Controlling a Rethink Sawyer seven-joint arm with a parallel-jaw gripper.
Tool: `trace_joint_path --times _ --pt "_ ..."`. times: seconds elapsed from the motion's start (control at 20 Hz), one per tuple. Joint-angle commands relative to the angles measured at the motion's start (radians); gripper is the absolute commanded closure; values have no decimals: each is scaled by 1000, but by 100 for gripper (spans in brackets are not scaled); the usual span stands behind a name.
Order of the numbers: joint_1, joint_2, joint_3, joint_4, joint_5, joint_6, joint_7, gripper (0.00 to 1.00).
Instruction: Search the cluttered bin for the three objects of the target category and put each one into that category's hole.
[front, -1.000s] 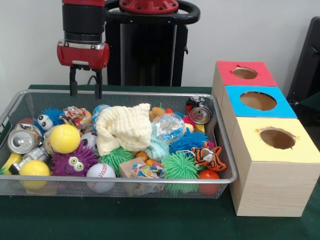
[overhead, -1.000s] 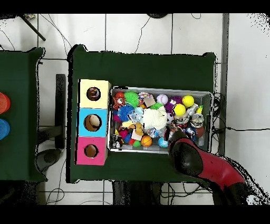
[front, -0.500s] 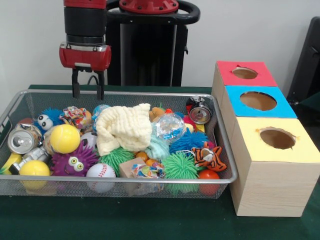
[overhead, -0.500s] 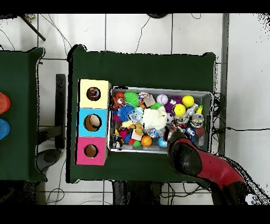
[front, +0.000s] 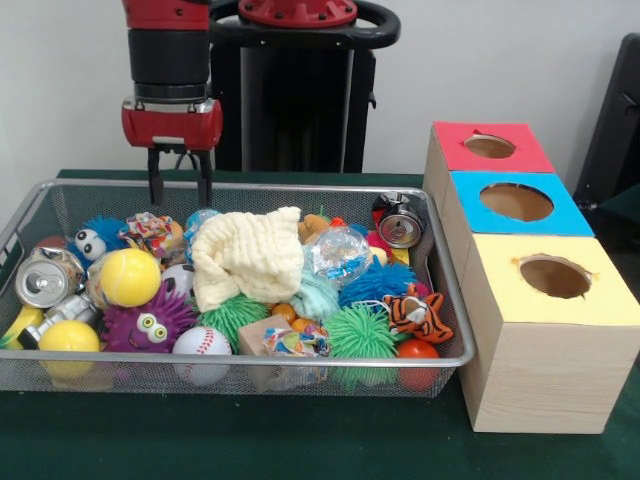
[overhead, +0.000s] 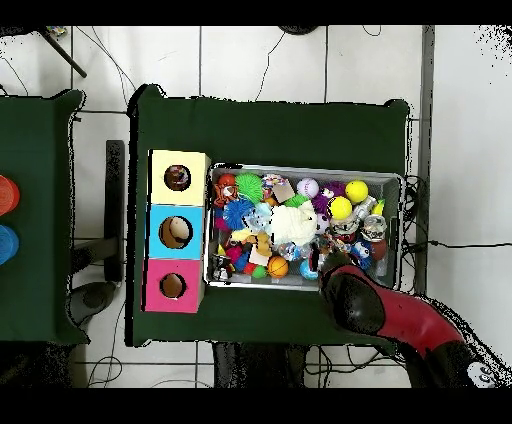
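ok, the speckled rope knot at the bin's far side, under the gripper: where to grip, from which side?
Straight down from above. The speckled rope knot lies exposed on top of the pile in the wire bin, below the open gripper. Close on its rounded upper bulge; the blue fuzzy toy and yellow ball probably block its sides.

The wire bin (front: 446, 290) is packed from side to side, with no bare mesh floor showing in the front view. A cream waffle cloth (front: 247, 255) heaps highest at mid-frame, covering what lies beneath. Open air stands above the pile. At upper left the gripper (front: 180, 188) hangs with parted fingers over the far rim, clear of the toys. Three boxes (front: 520, 260) wall off the right side.
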Motion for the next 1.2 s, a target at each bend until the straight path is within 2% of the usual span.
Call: trace_joint_path --times 0.05,0.5,0.9,1.2 --pt "-69 57 138 -75 -81 36 -13 0" --pt "-145 79 207 -106 -131 103 -64 0" --pt "-140 98 198 -129 -153 102 -45 0" --pt "-130 138 200 -165 -198 104 -69 0"
